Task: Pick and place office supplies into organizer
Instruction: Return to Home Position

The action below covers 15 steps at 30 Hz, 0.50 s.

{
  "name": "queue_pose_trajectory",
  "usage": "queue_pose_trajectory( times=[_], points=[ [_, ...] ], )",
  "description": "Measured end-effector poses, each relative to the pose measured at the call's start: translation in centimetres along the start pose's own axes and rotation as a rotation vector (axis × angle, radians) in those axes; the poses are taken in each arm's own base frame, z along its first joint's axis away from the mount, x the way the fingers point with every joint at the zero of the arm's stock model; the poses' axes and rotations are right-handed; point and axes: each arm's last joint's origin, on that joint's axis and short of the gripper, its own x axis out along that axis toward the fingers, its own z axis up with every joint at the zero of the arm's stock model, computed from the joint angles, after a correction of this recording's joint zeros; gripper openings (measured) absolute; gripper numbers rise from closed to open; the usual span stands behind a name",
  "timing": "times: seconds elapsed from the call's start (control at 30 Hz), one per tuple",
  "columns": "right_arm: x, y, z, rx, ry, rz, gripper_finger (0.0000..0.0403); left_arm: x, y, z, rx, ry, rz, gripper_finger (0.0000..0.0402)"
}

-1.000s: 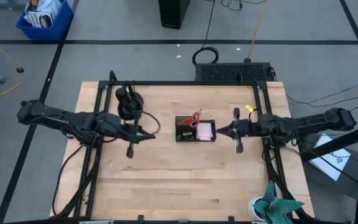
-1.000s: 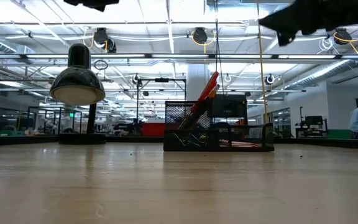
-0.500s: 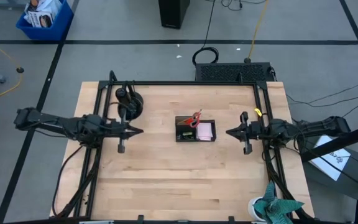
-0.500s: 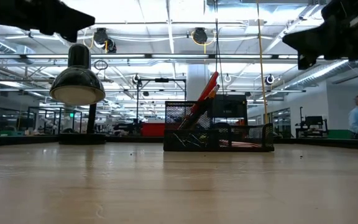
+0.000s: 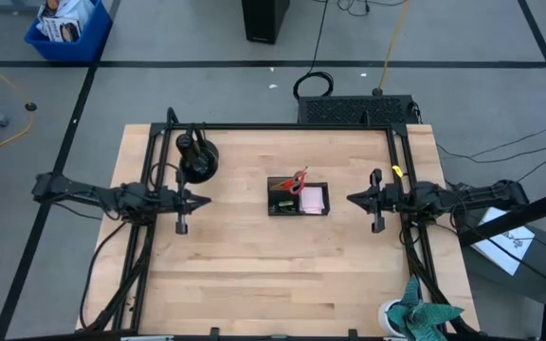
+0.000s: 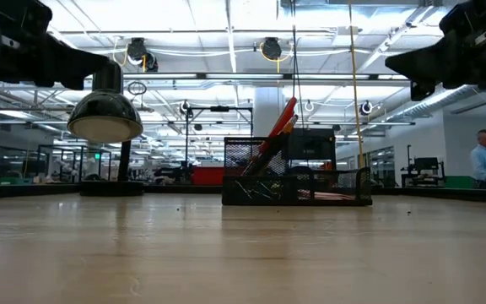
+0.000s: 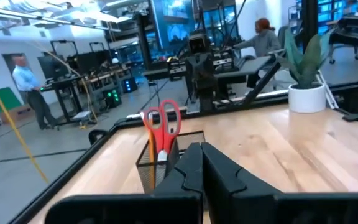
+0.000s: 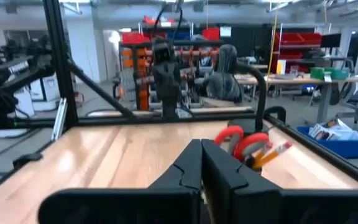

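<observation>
Both arms drawn back from centre since a second ago. Left gripper [image 5: 202,199] now over left part of table [image 5: 254,284], fingers pressed together, holding nothing. Right gripper [image 5: 350,199] over right part, likewise pinched closed, empty. Organizer [image 5: 297,214] mid-table between them, apart from both. Scissors [image 5: 299,178] stand tilted inside, red handles up. Pink notepad [image 5: 313,198] lies in its right-hand compartment.

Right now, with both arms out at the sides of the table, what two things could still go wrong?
1. The scissors lean tilted, handles well above the rim of the organizer; a knock might tip them out.
2. The left arm sits close beside the desk lamp; a swing toward it could hit the lamp.
</observation>
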Motion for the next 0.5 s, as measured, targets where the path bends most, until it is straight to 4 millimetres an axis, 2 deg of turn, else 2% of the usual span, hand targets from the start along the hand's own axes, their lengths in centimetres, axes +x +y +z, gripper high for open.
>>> queue_pose_trajectory(
  times=[0.27, 0.5],
  points=[
    [-0.24, -0.08, -0.09, -0.005, 0.008, -0.003, 0.0000, -0.56, 0.07, 0.16, 0.026, -0.025, -0.025, 0.0000],
    [-0.25, -0.01, -0.59, -0.012, 0.059, 0.024, 0.0000, -0.71, -0.01, -0.40, 0.019, 0.029, -0.037, 0.0000]
  ],
)
